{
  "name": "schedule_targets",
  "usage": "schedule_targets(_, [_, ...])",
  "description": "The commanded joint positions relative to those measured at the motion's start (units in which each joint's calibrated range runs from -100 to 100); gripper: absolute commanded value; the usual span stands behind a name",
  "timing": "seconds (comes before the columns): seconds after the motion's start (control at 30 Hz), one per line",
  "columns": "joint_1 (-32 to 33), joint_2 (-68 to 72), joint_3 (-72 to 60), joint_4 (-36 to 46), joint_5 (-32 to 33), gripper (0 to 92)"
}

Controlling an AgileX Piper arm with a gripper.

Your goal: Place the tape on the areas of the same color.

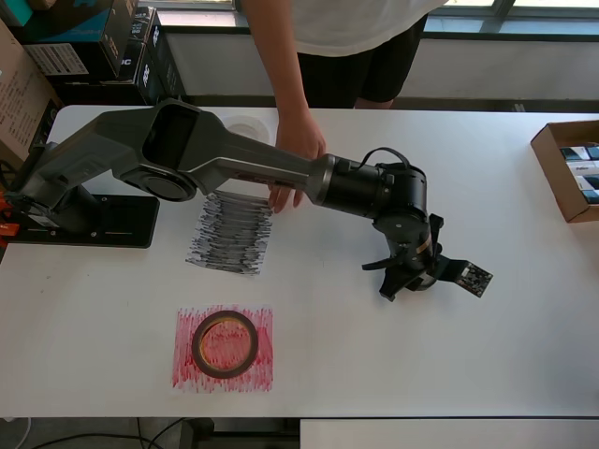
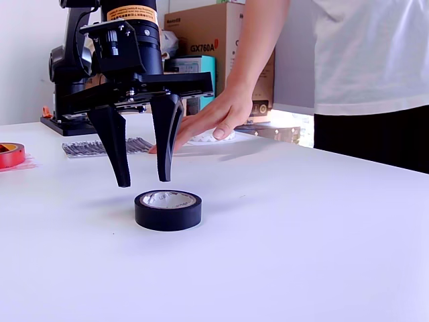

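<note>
The white table is crossed by the Piper arm, which reaches from its base at the overhead view's left toward the right half of the tabletop. A person's hand is pressed flat near the far edge of the black-scribbled sheet, with the white roll partly seen just beyond it. The red-scribbled sheet already carries the reddish-brown roll, lying flat inside its borders. The gripper is seen in the exterior view with its two fingers spread apart and holding nothing, pointed down at a tilt and poised above the table. The small black roll lies flat, hole upward, directly below and slightly toward the exterior view's right of the claw; a gap is visible between fingertips and roll, so no contact is made. Being a ring, the roll has no long axis to be matched, and a short vertical descent is judged to be what the grasp calls for, perhaps with a small shift so that the wall is straddled. The black-scribbled sheet lies well apart, toward the overhead view's left. On the cardboard box behind the arm "GX760A" can be read; an orange label on the wrist carries print too small to be read.
</note>
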Motion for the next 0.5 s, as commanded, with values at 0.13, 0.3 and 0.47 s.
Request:
schedule_targets(0.13, [-0.4,2.3,0.3,0.1,-0.4,46.2])
schedule_targets(0.3, [-0.8,2.8,0.3,0.1,-0.5,46.2])
schedule_targets(0.47, [-0.6,2.9,0.3,0.1,-0.5,46.0])
